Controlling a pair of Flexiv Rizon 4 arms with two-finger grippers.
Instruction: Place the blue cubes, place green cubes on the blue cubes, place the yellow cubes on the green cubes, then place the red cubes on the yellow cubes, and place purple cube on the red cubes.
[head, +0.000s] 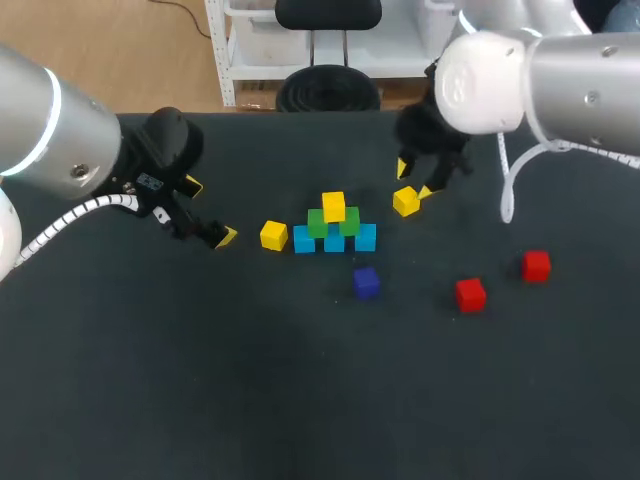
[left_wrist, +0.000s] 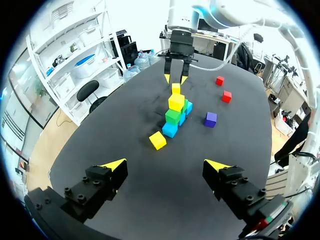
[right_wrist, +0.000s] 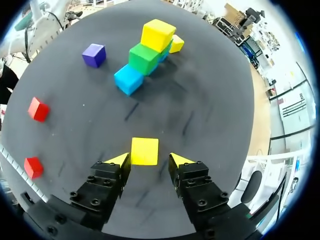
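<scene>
Head view: stack stands near mid-counter. It has three blue cubes in a row, two green cubes on them, and one top yellow cube.

A loose yellow cube lies just beside the stack's left end, with a small gap to the nearest blue cube. The purple cube lies near the stack on its near side, apart from it. Two red cubes lie well apart from the stack, to its right and on the near side, and are separate from each other.

Left pincer is left of the stack, beyond the loose yellow cube. Its fingers are spread wide with nothing between them, and bare counter runs from it to that cube.

Right pincer is right of the stack and toward the far edge. Right wrist view shows its fingers parted, with a third yellow cube lying on the counter between the yellow tips. A gap shows on at least one side, so the cube is not gripped.

Open room: a broad bare stretch of counter on the stack's near side, past the purple cube. A narrower strip separates the stack from the far edge.
</scene>
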